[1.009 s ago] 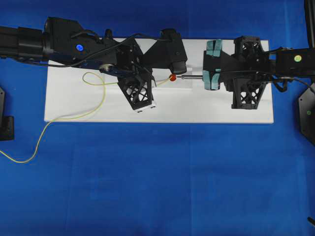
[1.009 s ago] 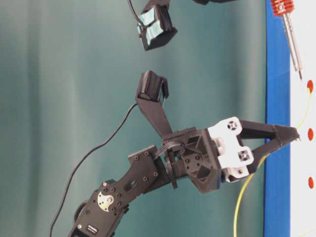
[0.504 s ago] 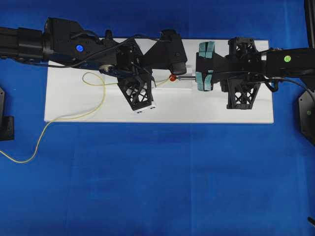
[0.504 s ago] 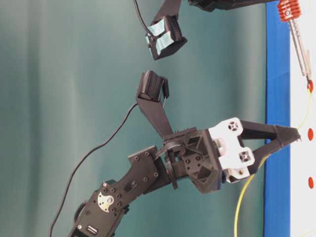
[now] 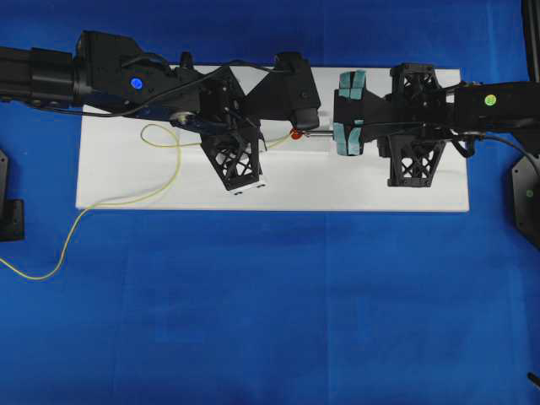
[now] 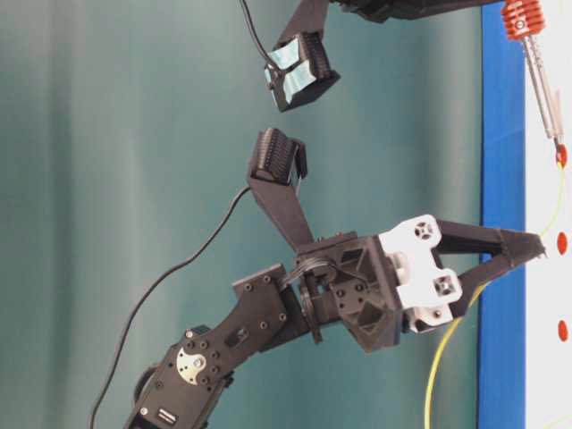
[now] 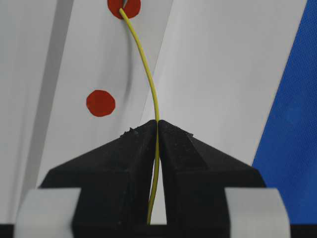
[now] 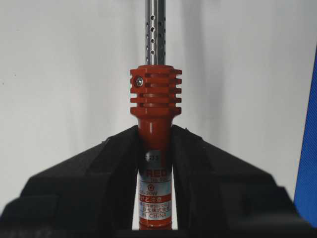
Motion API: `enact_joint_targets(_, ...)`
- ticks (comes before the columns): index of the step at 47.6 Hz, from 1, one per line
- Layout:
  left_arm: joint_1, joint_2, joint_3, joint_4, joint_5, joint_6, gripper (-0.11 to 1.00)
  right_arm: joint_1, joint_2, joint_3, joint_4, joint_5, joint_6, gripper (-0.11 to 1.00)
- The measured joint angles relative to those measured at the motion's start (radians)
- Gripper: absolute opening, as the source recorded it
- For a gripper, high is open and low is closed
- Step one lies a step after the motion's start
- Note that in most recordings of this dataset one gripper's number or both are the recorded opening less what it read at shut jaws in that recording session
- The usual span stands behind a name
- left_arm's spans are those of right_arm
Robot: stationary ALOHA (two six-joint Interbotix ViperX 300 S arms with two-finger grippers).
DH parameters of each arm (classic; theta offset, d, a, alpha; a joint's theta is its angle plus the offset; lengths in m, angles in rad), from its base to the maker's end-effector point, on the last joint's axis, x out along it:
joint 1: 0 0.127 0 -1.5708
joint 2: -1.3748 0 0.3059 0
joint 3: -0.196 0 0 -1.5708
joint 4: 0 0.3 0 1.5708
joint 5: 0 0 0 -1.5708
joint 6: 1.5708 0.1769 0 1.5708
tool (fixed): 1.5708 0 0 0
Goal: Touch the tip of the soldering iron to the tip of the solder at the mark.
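White board (image 5: 152,181) | right tool (image 8: 154,136) clamps soldering iron (image 8: 153,148), tip advanced, seemingly onto mark (image 6: 560,155) | left tool (image 7: 157,124) clamps solder (image 7: 148,84)

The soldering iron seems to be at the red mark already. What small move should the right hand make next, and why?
Probably almost none: hold steady, or nudge the soldering iron very slightly down. In the table-level view its tip sits at the red mark, where the solder held by the left hand also ends. Actual tip-to-tip contact cannot be confirmed. The right hand grips the handle firmly.
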Motion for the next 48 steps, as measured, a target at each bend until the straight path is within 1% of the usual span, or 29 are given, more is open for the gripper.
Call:
enact_joint_targets(29, -0.003, 0.000, 0.000, 0.000, 0.000, 0.002, 0.01, 0.000, 0.000, 0.000, 0.000, 0.000, 0.000, 0.06)
enact_joint_targets(48, -0.003, 0.002, 0.000, 0.000, -0.002, 0.017, 0.01, 0.000, 0.000, 0.000, 0.000, -0.002, 0.000, 0.06)
